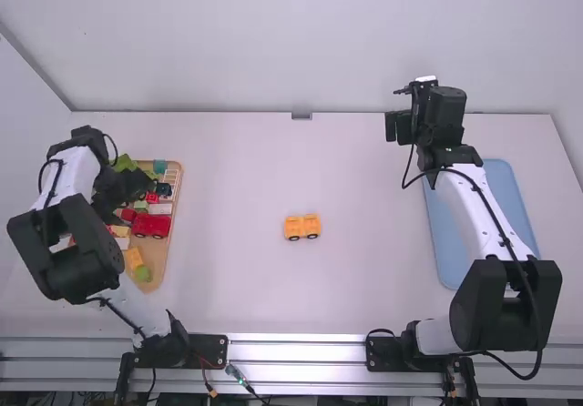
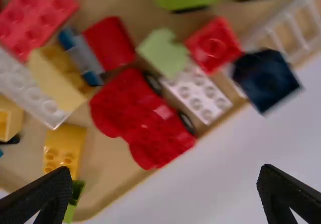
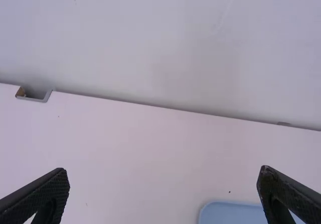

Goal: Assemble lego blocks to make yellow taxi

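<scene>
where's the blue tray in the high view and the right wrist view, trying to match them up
High view: at the right, partly hidden by the right arm; blue tray.
Right wrist view: bottom edge, right of middle, only partly in frame.
Shared landmark: small grey notch, top middle in high view, left in right wrist view.

Toy materials: the yellow car is smooth plastic; the red car is plastic with a glossy surface; the white brick is plastic, its top roughened by studs. Supports: the tan tray looks like wood with a matt face; the blue tray, matt and smooth. Surroundings: table, smooth, matt; rail, bare metal, grooved lengthwise, with a dull sheen.
</scene>
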Tool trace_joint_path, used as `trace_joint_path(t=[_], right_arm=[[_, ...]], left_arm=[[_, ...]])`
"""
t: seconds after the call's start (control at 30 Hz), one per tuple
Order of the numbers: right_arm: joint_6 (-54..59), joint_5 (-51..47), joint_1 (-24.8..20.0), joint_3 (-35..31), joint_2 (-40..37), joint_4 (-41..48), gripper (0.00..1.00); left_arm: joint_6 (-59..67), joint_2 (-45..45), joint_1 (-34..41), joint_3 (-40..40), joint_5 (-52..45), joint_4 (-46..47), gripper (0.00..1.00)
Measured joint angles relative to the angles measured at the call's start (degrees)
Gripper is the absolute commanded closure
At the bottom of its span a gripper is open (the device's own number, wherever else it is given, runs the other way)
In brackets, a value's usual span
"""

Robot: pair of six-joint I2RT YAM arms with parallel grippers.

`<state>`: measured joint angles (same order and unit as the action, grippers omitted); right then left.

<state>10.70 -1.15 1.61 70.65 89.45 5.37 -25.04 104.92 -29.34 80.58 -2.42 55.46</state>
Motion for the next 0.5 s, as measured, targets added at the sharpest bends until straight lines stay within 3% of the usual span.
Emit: trace_joint_path(t=[0.23, 0.4, 0.5], right_arm=[[0.0, 0.3, 0.0, 0.0, 0.0, 0.0, 0.01], [0.0, 0.3, 0.0, 0.0, 0.0, 0.0, 0.01], [0.0, 0.2, 0.0, 0.0, 0.0, 0.0, 0.01]], left_arm=[[-7.8, 0.0, -6.1, -6.4, 1.6, -7.6, 0.25], [-11.1, 0.0, -6.8, -8.0, 3.5, -8.3, 0.27], [-12.7, 0.0, -6.8, -8.0, 4.9, -8.9, 0.36]])
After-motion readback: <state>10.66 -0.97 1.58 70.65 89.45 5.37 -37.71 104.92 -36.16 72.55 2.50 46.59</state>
